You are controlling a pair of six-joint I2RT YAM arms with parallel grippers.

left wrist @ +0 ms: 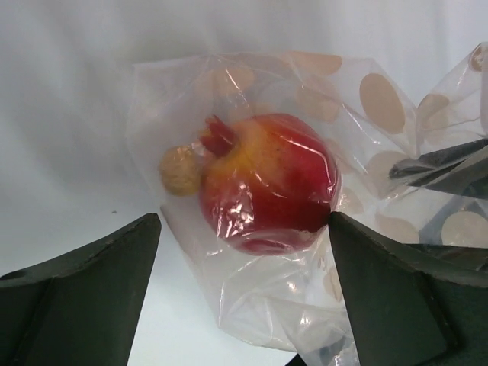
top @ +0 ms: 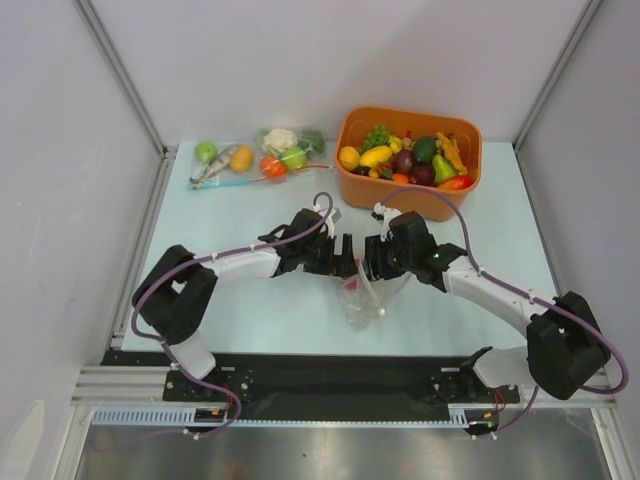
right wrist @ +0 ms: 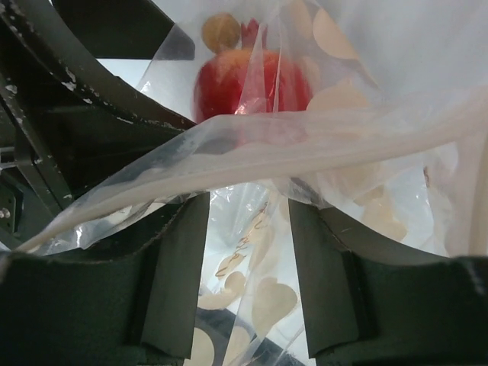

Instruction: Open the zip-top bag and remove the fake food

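In the view from above, the clear crinkly plastic zip-top bag (top: 365,300) lies on the pale table (top: 250,310), in the middle and on the near side. It is just below the place where the left fingers (top: 338,256) and right fingers (top: 376,258) meet.

In the left wrist view, the left fingers (left wrist: 99,282) stand wide and hold nothing. Between them, inside the bag, sits the round glossy red plastic fruit (left wrist: 267,183), and a small yellow-tan ball (left wrist: 181,169) touches it on the left.

In the right wrist view, the right fingers (right wrist: 171,282) are about half apart, with loose film between them, and they do not pinch it. The pale zip strip (right wrist: 305,145) crosses just beyond the tips. The film looks thin, soft and slippery, so I judge this stiffer strip the better hold. Folds hide whether the mouth is open, and I cannot find a 3rd fruit.
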